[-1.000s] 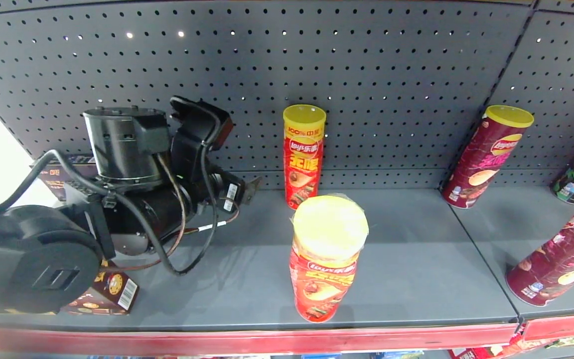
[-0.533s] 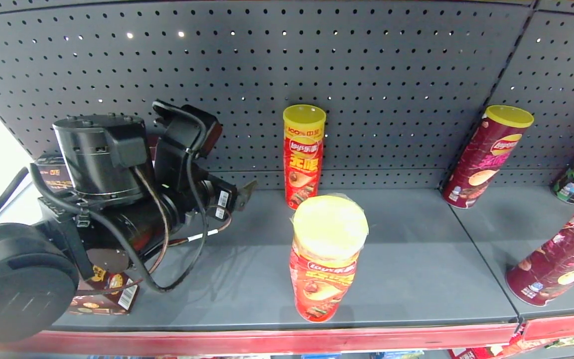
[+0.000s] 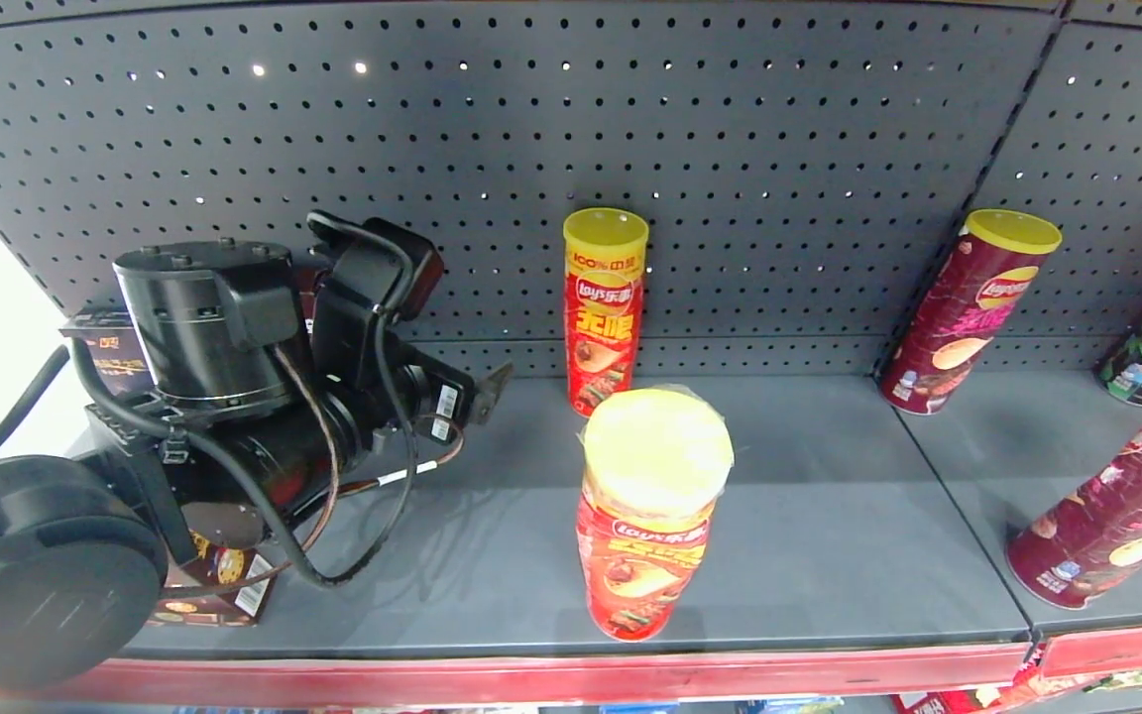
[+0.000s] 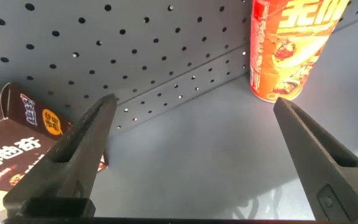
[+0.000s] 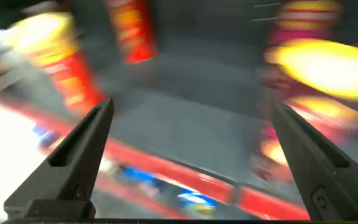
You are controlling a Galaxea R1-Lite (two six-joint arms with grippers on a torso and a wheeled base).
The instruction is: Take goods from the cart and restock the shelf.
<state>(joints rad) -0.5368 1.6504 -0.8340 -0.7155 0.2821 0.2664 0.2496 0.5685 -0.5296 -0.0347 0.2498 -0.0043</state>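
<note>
Head view is showing a red cardboard tube with a yellow plastic lid [image 3: 652, 516] standing upright near the front edge of the grey metal shelf [image 3: 829, 535], its long axis running vertical and its lid pointing up. A second red tube [image 3: 605, 307] is standing upright behind it, close against the grey perforated back panel [image 3: 779, 149].

The left claw [image 4: 192, 102] is hanging low over the shelf, to the left of the second red tube, with its jaws spread wide and gripping nothing. A dark brown cardboard box [image 4: 17, 143] is lying at the back panel just beside it. Another dark box [image 3: 219, 585] is lying under the left arm, near the red strip [image 3: 531, 679] running along the shelf's front.

On the next shelf section to the right, a magenta tube with a yellow lid [image 3: 968, 312] is standing at the back, and a second magenta tube [image 3: 1116, 516] is standing near the front.

The right claw [image 5: 191, 106] is also spread wide and empty, facing the shelf front, in a blurred right wrist view.
</note>
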